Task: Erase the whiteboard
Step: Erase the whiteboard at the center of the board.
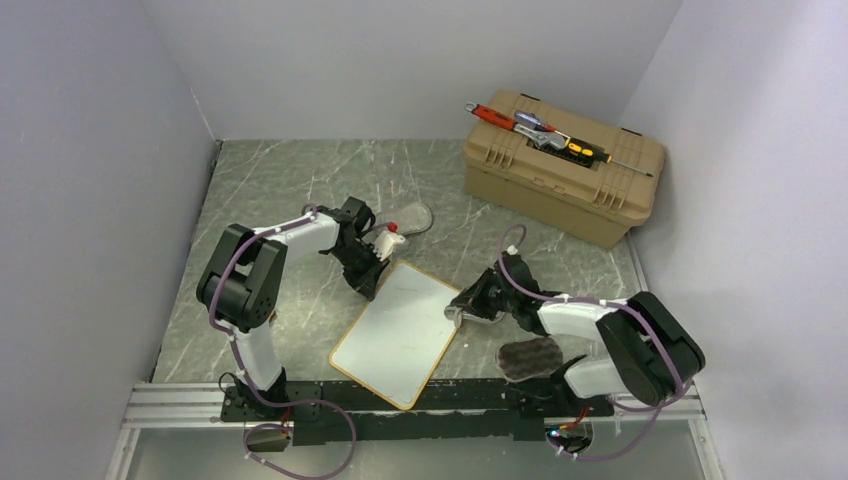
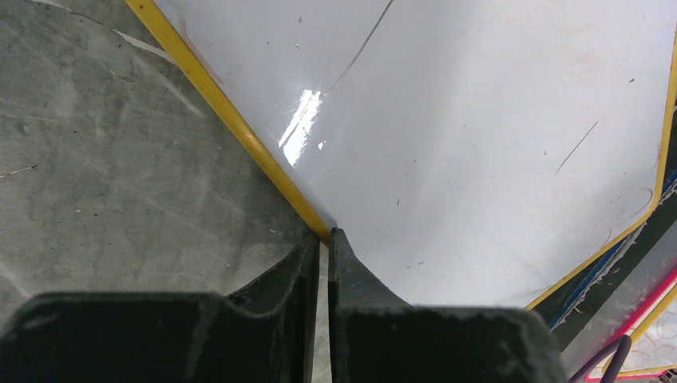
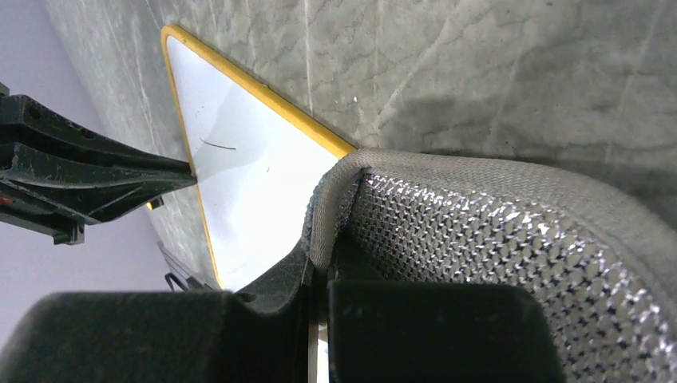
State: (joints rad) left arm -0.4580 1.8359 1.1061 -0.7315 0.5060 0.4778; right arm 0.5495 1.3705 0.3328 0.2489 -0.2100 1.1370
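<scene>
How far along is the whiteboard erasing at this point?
Mostly done: the whiteboard looks nearly clean. In hand: the left gripper pinches its yellow frame, and the right gripper holds a mesh pad against the board's nearest edge. Left: a few thin dark strokes remain on the surface.

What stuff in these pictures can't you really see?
- The red-and-white thing beside the left arm: top view, too small to name.
- The tools on the tan toolbox: top view, too small to tell each apart.
- The mesh pad in the right claw: right wrist view, cut off by the picture's edge.
- Thin lines on the whiteboard: top view, too small; only the wrist views show them.
</scene>
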